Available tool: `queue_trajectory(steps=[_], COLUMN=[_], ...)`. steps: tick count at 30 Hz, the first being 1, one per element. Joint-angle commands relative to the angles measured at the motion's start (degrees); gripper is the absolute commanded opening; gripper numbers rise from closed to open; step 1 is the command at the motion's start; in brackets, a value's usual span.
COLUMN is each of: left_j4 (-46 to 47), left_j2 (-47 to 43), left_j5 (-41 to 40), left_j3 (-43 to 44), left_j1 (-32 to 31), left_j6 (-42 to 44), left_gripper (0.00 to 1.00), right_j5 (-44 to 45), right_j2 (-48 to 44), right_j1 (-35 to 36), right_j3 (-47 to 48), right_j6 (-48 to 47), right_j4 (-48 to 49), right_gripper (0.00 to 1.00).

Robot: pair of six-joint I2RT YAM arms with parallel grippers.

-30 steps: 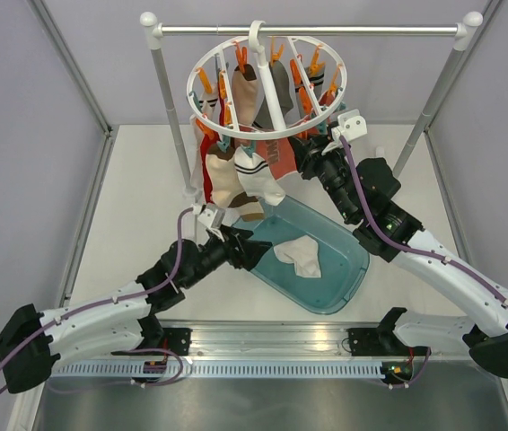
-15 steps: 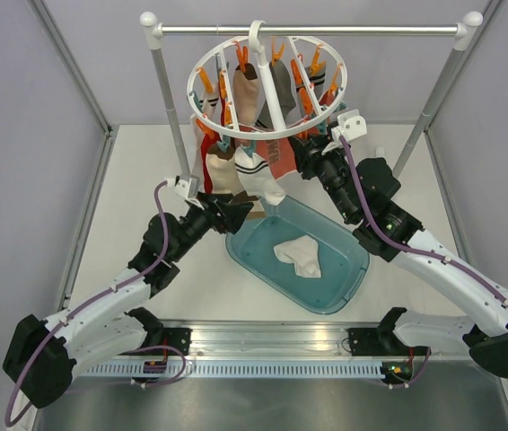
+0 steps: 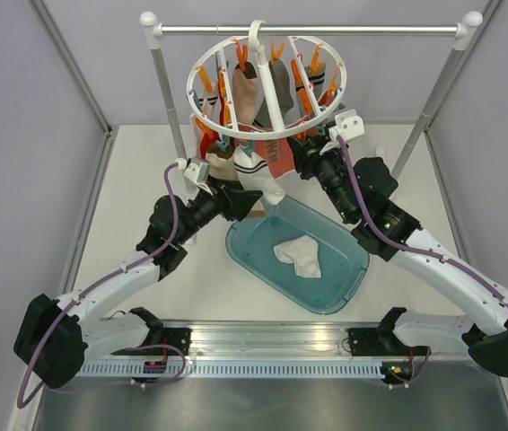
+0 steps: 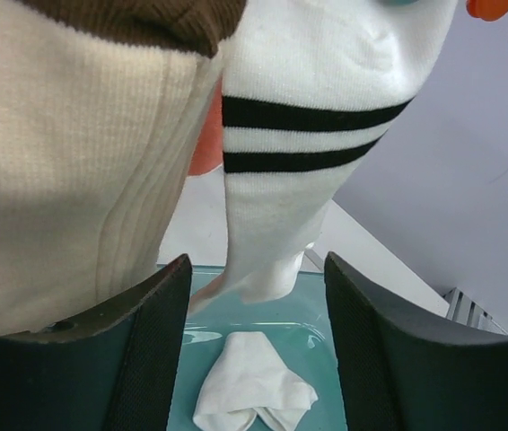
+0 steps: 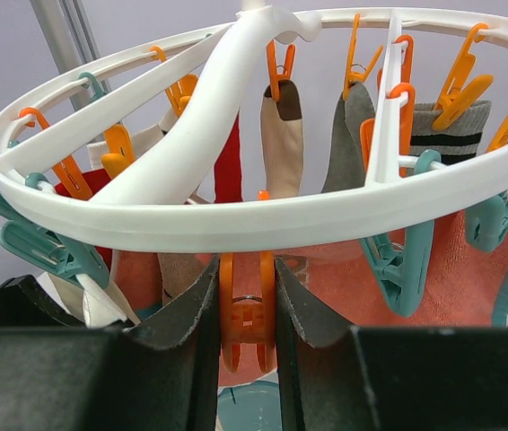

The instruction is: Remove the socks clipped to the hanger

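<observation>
Lighting: bright, even, diffuse, overhead. Shadows: faint, soft-edged on table (image 3: 128,197). Glare: mild sheen on teal bin (image 3: 344,269). Focus: top view sharp; wrist views slightly soft at close range.

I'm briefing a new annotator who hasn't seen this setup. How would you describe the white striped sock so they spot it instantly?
Find the metal rail across the back; the round white hanger hangs from it. On the ring's near side hangs the striped sock: white with two black bands, unlike the beige, brown-cuffed sock beside it.
</observation>
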Motion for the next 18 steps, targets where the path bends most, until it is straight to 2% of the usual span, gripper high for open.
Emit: queue_trajectory(steps=[1,3,4,6,8,10,11,14,18], left_j4=[4.30,4.30,4.39,4.13,4.21,3.95,3.95,3.25,0.79], left_j2=[0.23,0.23,0.14,0.14,0.23,0.32,0.23,-0.12,-0.65], left_j5=[2.85,3.11,3.11,2.94,2.50,2.41,2.23,1.44,-0.58], left_j3=[2.05,1.44,1.26,0.82,0.64,0.64,0.64,0.56,0.73], left_j1=[0.09,-0.17,-0.35,-1.05,-1.58,-2.37,-2.63,-3.95,-6.15], left_j6=[1.15,0.71,0.62,0.71,0.80,0.89,0.88,0.97,2.20], left_gripper=[0.64,0.50,0.37,0.24,0.18,0.03,0.02,0.02,0.02], right_j5=[-0.19,-0.11,-0.02,-0.11,-0.19,-0.11,-0.11,-0.02,-0.63], right_j2=[0.27,0.18,0.18,-0.25,-0.61,-1.04,-1.13,-1.75,-4.29], right_j1=[0.21,0.21,0.21,0.21,0.30,0.13,0.21,0.21,0.13], right_j3=[1.98,1.89,1.80,1.63,1.45,1.10,1.01,0.66,-0.83], right_j6=[-0.03,0.15,0.32,0.59,1.11,1.64,1.82,2.95,4.36], right_j4=[-0.10,-0.19,-0.36,-0.63,-0.80,-1.15,-1.59,-3.26,-4.93], right_gripper=[0.26,0.26,0.26,0.26,0.27,0.28,0.29,0.41,0.69])
